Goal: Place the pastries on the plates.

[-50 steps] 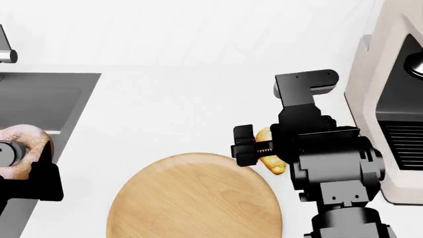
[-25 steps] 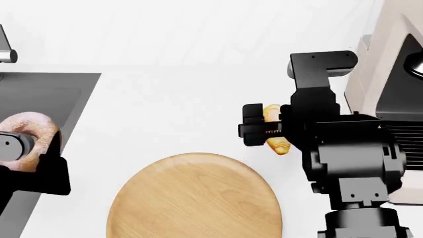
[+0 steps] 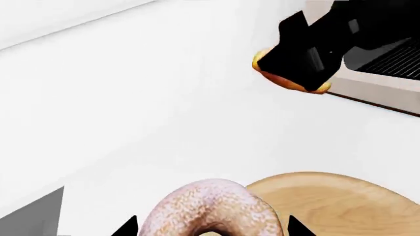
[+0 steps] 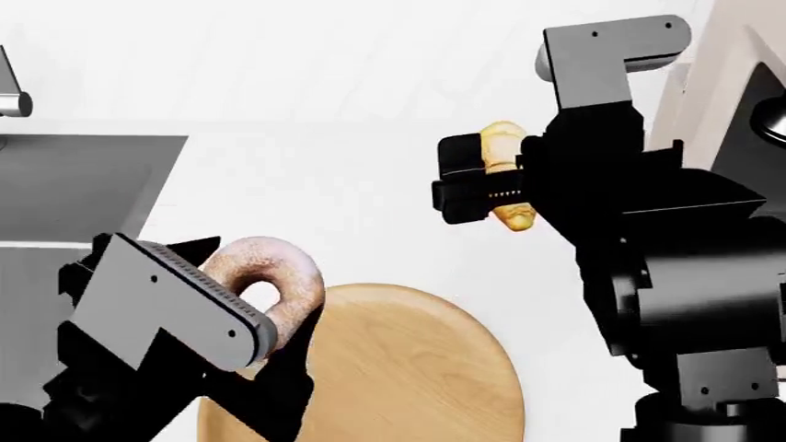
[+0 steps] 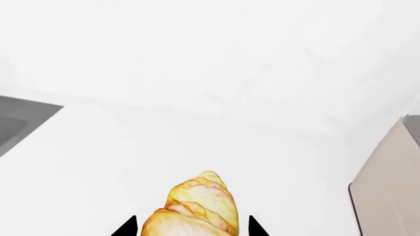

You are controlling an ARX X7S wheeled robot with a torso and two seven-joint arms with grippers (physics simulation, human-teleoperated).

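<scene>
- The left gripper [image 4: 264, 308] has its jaws closed on the doughnut [image 4: 268, 281], which is gripped at its lower rim and held in the air; in the left wrist view the doughnut [image 3: 213, 209] sits between two dark fingertips [image 3: 125, 228].
- The doughnut stands tilted on edge, its hole facing the head camera, over the left edge of a round wooden board [image 4: 406, 368].
- The right gripper [image 4: 498, 189] has its jaws closed on the croissant [image 4: 503, 175], clamped across the middle, so both tapered ends stick out.
- In the right wrist view the croissant [image 5: 196, 206] points away from the camera between two dark fingertips [image 5: 125, 227], with the bare white desk [image 5: 196, 98] beyond it.
- In the left wrist view the croissant [image 3: 288, 81] shows as golden ends peeking from behind the black right gripper [image 3: 302, 56], raised clear of the desk [image 3: 164, 98].
- The two pastries are well apart, the croissant up and to the right of the doughnut in the head view.
- The board lies on the desk [image 4: 344, 184] between the two arms, below both pastries.
- A grey sink [image 4: 74, 184] is set into the desk at the far left, and a beige appliance [image 4: 737, 110] stands at the right, just behind the right arm.
- I can't spot a white plate in any view.
</scene>
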